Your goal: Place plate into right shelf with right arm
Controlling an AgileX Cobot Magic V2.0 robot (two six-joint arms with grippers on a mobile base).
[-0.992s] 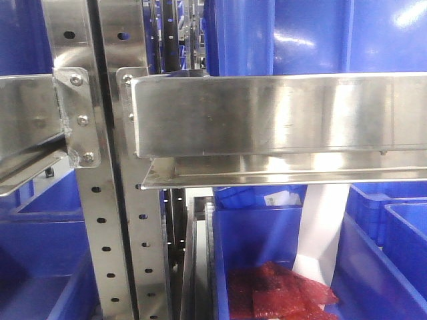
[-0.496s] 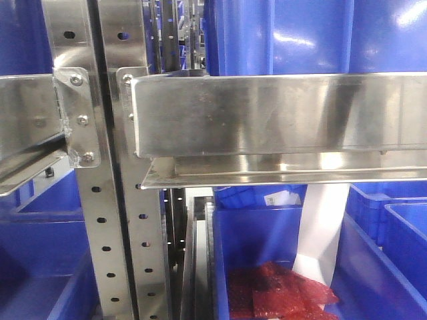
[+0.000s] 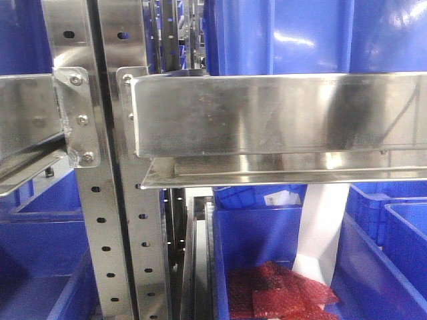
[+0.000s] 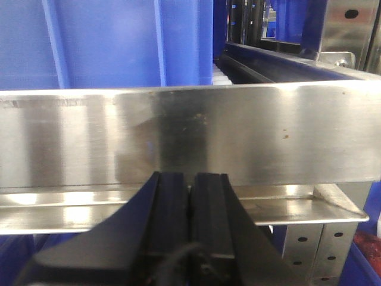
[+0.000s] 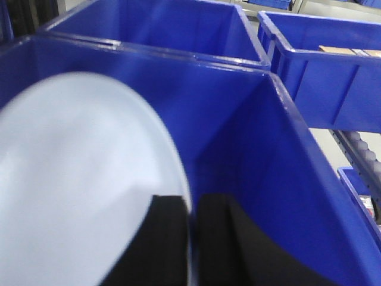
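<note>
The plate (image 5: 83,179), white with a pale blue tint, fills the left of the right wrist view, held on edge inside a big blue bin (image 5: 250,149). My right gripper (image 5: 191,205) is shut on the plate's rim, one finger on each face. The right shelf shows in the front view as a wide brushed steel rail (image 3: 280,113) with perforated uprights (image 3: 110,233). My left gripper (image 4: 190,182) is shut and empty, just in front of a steel rail (image 4: 178,137). Neither arm shows in the front view.
More blue bins stand behind and to the right (image 5: 321,65). In the front view a lower blue bin (image 3: 267,240) holds red packets (image 3: 280,290). A white strip (image 3: 323,227) hangs behind the rail. Blue bins sit above the rail (image 3: 300,33).
A dark reflection has appeared and moved on the right part of the steel rail in the front view. Nothing else has moved in that view, but my right gripper has moved lower and sideways and has turned.
</note>
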